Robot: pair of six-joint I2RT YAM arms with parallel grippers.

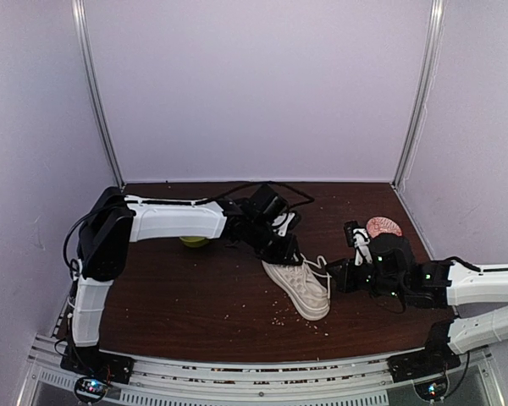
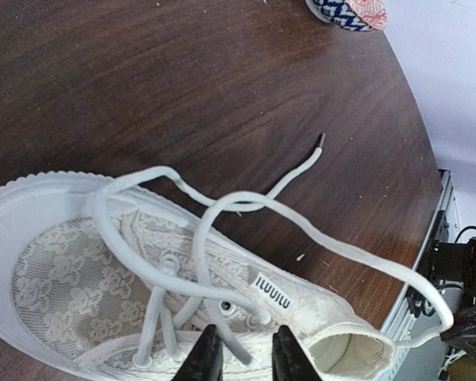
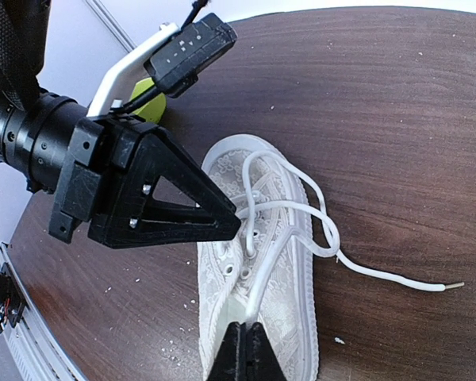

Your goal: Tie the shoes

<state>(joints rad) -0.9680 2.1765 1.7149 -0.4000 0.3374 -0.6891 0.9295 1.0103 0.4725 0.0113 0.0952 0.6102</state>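
Observation:
The off-white shoe (image 1: 303,290) (image 2: 63,294) (image 3: 282,317) lies on the brown table, its long white laces loose. My left gripper (image 1: 292,254) (image 2: 248,359) hovers low over the eyelets. Its jaws stand a little apart and one lace strand (image 2: 236,348) runs between them without being pinched. My right gripper (image 1: 334,275) (image 3: 246,329) sits at the shoe's right side, shut on a lace (image 3: 289,246) that stretches from its tips to the crossing. The other lace end (image 3: 397,278) trails free across the table, and its aglet (image 2: 320,141) rests on the wood.
A patterned bowl (image 1: 383,227) (image 2: 349,12) stands behind the right arm. A yellow-green object (image 1: 193,242) (image 3: 147,99) sits under the left arm. Small white crumbs (image 1: 279,320) dot the table near its front edge. White walls close in the back and sides.

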